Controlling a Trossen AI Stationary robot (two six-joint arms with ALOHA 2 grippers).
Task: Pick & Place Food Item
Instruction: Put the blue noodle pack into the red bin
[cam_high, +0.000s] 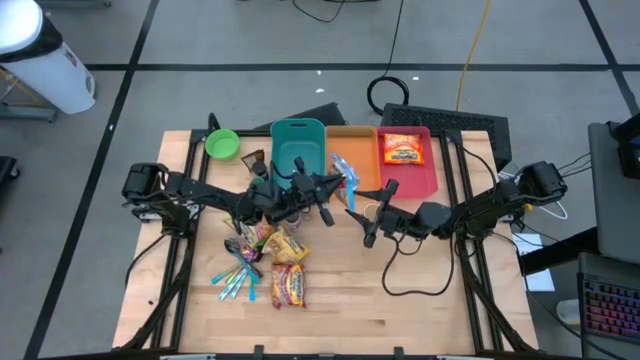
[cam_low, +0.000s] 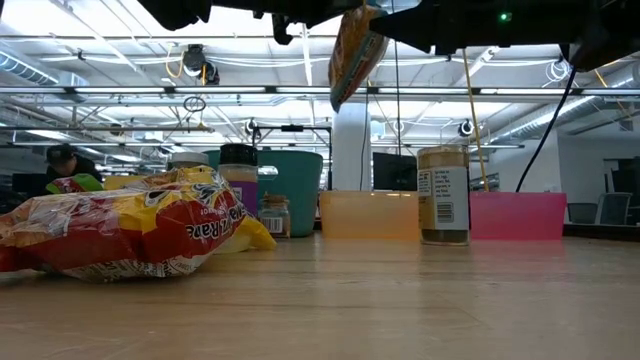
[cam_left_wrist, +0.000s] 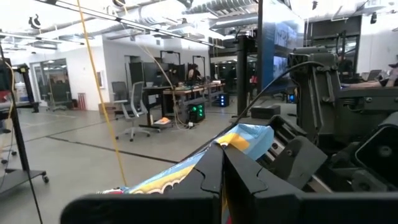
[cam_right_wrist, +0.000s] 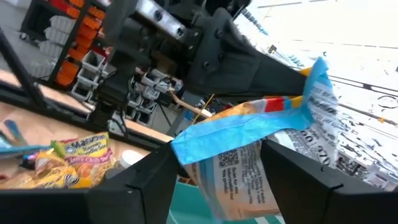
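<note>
- The left gripper (cam_high: 335, 190) is clamped shut on a blue and orange snack packet (cam_high: 345, 176), holding it in the air above the middle of the table (cam_high: 420, 300).
- In the low view the packet (cam_low: 352, 52) hangs well clear of the tabletop.
- The right gripper (cam_high: 378, 212) is just beside it, fingers (cam_right_wrist: 311, 180) spread on either side of the packet (cam_right_wrist: 249, 143) without pressing it.
- Behind stand a teal bin (cam_high: 298, 145), an orange tray (cam_high: 362, 160) and a pink tray (cam_high: 425, 178) holding a red noodle pack (cam_high: 402, 149).
- More snack bags (cam_high: 285, 270) lie on the table near the left arm.
</note>
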